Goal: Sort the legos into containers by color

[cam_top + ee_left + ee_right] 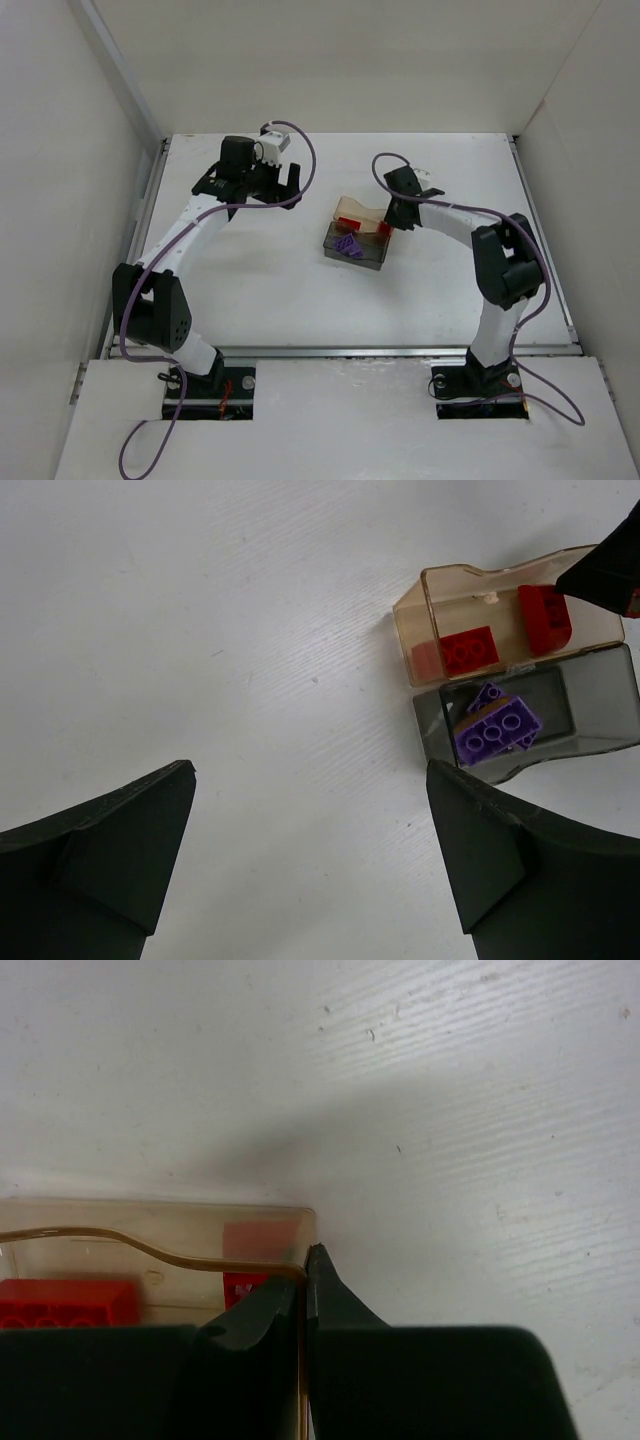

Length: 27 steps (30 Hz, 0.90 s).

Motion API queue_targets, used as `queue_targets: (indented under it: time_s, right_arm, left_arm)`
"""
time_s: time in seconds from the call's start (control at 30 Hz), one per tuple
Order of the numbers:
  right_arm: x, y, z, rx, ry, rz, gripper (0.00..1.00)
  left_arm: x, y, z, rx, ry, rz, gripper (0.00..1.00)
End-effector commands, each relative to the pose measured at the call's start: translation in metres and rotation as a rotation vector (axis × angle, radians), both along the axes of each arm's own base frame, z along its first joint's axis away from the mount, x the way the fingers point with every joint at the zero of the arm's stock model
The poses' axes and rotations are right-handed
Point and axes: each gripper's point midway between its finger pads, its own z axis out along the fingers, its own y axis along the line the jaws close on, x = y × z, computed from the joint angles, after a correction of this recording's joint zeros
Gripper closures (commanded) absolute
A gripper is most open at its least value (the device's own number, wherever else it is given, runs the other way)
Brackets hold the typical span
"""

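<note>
Fingers, right gripper (306,1258): pressed together on an end wall of the translucent amber rectangular plastic tray (470,580), with the thin wall pinched between them.
Fingers, left gripper (308,770): spread as wide as they go, holding nothing, hanging above the white table (200,630) well apart from the amber tray.
Red studded plastic bricks (470,650): inside the amber tray, one lying studs-up, another close to the pinched end.
Purple studded plastic bricks (497,728): piled in the smoky grey translucent tray (590,695), joined along the amber tray's long side.
</note>
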Motion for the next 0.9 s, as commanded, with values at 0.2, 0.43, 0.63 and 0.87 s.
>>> queue_targets:
  time_s: [0.2,0.43,0.63,0.87]
  right_arm:
    - [0.053,0.005,0.011,-0.131,-0.047,0.081,1.0]
    - [0.066,0.031,0.023,-0.174,-0.147,0.311,1.0]
    - [0.081,0.049,0.041,-0.192,-0.205,0.426,0.97]
    - [0.073,0.055,0.04,-0.128,-0.178,0.463,0.64]
  left_arm:
    - [-0.001,0.001,0.031,-0.028,-0.093,-0.012,0.0]
    - [-0.002,0.001,0.033,-0.031,-0.102,-0.012,0.0]
    - [-0.003,0.002,0.029,-0.028,-0.093,-0.012,0.0]
    - [-0.005,0.004,0.032,-0.026,-0.104,-0.004,0.0]
